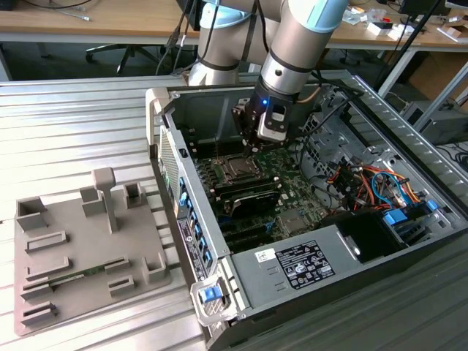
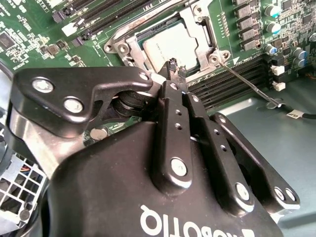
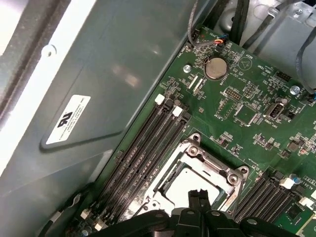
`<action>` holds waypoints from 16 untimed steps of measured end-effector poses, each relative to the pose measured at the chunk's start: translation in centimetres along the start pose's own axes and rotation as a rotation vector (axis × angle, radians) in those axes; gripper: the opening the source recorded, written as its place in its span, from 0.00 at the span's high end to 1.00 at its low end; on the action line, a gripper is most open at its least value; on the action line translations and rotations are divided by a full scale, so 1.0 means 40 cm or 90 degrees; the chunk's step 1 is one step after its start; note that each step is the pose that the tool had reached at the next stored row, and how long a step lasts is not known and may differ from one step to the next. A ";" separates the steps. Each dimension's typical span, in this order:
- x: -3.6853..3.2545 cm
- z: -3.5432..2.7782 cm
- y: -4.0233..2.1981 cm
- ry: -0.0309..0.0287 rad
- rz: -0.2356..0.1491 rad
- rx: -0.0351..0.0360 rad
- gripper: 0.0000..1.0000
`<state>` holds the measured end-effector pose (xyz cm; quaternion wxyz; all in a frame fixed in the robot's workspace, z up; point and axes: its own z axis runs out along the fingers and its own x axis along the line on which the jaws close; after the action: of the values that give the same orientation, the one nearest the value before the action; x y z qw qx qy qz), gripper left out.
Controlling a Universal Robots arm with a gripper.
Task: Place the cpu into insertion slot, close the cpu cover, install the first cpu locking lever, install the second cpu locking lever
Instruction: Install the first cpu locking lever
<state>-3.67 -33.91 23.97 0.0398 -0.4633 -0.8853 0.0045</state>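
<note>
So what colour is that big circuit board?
The board is green, clearest in the first wrist view.

The cpu [image 2: 170, 47] has a dull silvery metal top; the cover [image 2: 200, 24] around it is brighter bare metal, like the thin wire lever [image 2: 247, 82]. The gripper [image 2: 174, 68] is black satin metal with shiny screw heads. The board [image 3: 247, 98] is glossy green, its memory slots [image 3: 143, 153] black plastic. The case wall [image 3: 123, 74] is smooth grey sheet metal, the counter [image 1: 73, 124] ribbed metal, the tray [image 1: 69, 257] matt grey plastic.

Exterior view looks down into the computer case [image 1: 212, 110]; both wrist views sit close over the insertion slot [image 2: 131, 47] [image 3: 213, 164]
</note>
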 end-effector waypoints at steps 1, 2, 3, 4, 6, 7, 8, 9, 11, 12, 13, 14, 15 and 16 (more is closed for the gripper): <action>0.000 0.000 0.000 -0.0002 -0.003 0.0003 0.89; 0.000 0.000 0.000 -0.0003 -0.007 0.0005 0.89; 0.000 0.000 0.000 -0.0006 -0.013 0.0009 0.89; 0.000 0.000 0.000 -0.0009 -0.019 0.0013 0.89; 0.000 0.000 0.000 -0.0013 -0.029 0.0020 0.89; 0.000 0.000 0.000 -0.0015 -0.033 0.0022 0.89; 0.000 0.000 0.000 -0.0016 -0.036 0.0024 0.89; 0.000 0.000 0.000 -0.0018 -0.041 0.0027 0.89; 0.000 0.000 0.000 -0.0022 -0.049 0.0033 0.89; 0.000 0.000 0.000 -0.0025 -0.055 0.0036 0.89; 0.000 0.000 0.000 -0.0026 -0.059 0.0039 0.89; 0.000 0.000 0.000 -0.0028 -0.062 0.0041 0.89; 0.000 0.000 0.000 -0.0030 -0.066 0.0044 0.89; 0.000 0.000 0.000 -0.0031 -0.070 0.0047 0.89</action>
<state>-3.67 -33.91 23.97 0.0395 -0.4139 -0.9095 0.0067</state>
